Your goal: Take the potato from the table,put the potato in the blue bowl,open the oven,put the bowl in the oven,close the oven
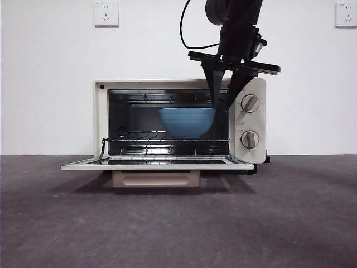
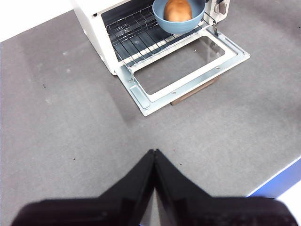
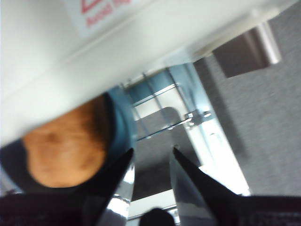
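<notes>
Potato (image 2: pixel 178 10): sitting inside the bowl, orange-brown, plain to see from the left wrist view; in the right wrist view it's a big blurry orange lump right next to the jaws. Can't see it from the front, the bowl wall hides it.

Bowl (image 1: pixel 187 121): blue, ridged, resting on the wire rack inside the oven, over toward the knob side. Upright as far as I can tell.

Oven (image 1: pixel 100 120): cream-white, door dropped all the way down and lying flat out front, glass pane facing up. Handle hangs under the door's front edge. Two knobs on the panel beside the cavity.

Rack (image 2: pixel 133 37): wire one, bowl sits on it, the rest of it is bare.

Right gripper (image 3: pixel 151 151): comes down from above at the oven's mouth, just at the bowl's rim on the knob side. Jaws are apart with a gap between them, nothing pinched. One jaw is right against the bowl's rim, but it's too blurry to say if it actually touches.

Left gripper (image 2: pixel 154 151): hanging back over the table, well away from the oven, jaws pressed together, holding nothing.

Table (image 1: pixel 290 223): dark grey, mottled, oven stands on it.
</notes>
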